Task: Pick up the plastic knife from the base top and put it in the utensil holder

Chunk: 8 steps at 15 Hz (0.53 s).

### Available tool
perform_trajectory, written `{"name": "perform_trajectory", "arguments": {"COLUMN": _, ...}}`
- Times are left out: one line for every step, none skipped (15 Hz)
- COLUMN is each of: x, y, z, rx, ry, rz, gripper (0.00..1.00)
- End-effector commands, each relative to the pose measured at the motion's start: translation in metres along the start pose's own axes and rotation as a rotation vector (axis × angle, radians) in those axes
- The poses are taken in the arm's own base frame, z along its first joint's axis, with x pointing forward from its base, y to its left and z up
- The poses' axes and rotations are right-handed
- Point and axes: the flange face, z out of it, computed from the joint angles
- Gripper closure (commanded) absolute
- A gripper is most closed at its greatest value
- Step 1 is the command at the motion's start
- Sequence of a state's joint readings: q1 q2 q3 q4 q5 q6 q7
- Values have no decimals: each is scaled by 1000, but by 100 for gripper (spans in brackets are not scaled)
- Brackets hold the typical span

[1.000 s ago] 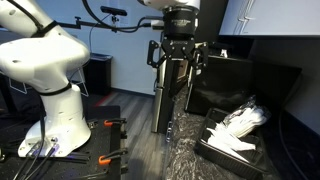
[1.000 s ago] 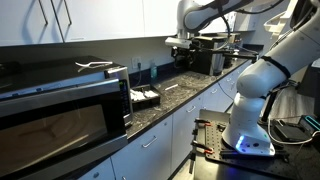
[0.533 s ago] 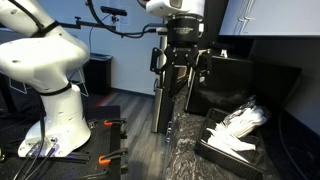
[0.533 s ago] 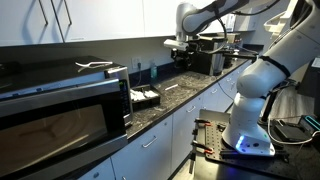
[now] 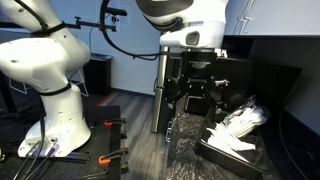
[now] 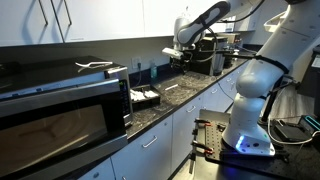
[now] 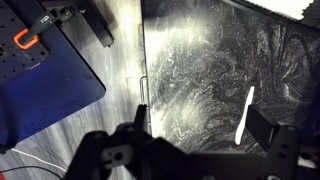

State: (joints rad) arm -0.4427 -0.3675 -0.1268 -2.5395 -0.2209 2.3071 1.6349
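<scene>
While the hand (image 5: 200,104) hangs over the dark speckled desk (image 7: 195,70), jaws spread wide w/ nothing between them, the white plastic knife (image 7: 245,115) lies flat on the glossy top, close to one dark finger (image 7: 285,150) in the wrist view. In an exterior view the black utensil holder (image 5: 232,148), stocked w/ white cutlery (image 5: 243,120), sits on the desk near the hand, apart from the knife. Grey floor (image 7: 115,75) borders the desk's edge.

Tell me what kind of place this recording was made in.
Probably a kitchenette in an office or lab: a speckled stone-patterned counter runs over white base cabinets, a microwave sits at one end, and the robot's pedestal stands on a black table alongside.
</scene>
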Motion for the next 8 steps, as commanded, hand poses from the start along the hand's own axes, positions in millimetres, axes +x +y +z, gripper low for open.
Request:
{"name": "perform_trajectory", "arguments": {"x": 24, "y": -24, "z": 20, "rx": -11, "ry": -5, "rz": 29, "gripper": 0}}
{"name": "perform_trajectory", "arguments": {"x": 31, "y": -28, "z": 28, "rx": -22, "ry": -8, "rz": 37, "gripper": 0}}
{"name": "perform_trajectory", "arguments": {"x": 38, "y": -31, "z": 32, "rx": -31, "ry": -10, "rz": 44, "gripper": 0}}
{"name": "perform_trajectory", "arguments": {"x": 47, "y": -34, "z": 39, "rx": -43, "ry": -15, "rz": 46, "gripper": 0}}
{"name": "perform_trajectory", "arguments": {"x": 52, "y": -39, "z": 44, "rx": -54, "ry": -16, "rz": 53, "gripper": 0}}
{"name": "perform_trajectory", "arguments": {"x": 60, "y": -42, "z": 48, "rx": -64, "ry": -18, "rz": 56, "gripper": 0}}
{"name": "perform_trajectory", "arguments": {"x": 62, "y": -46, "z": 52, "rx": -72, "ry": -22, "rz": 57, "gripper": 0}}
{"name": "perform_trajectory", "arguments": {"x": 71, "y": -49, "z": 57, "rx": -81, "ry": -21, "rz": 60, "gripper": 0}}
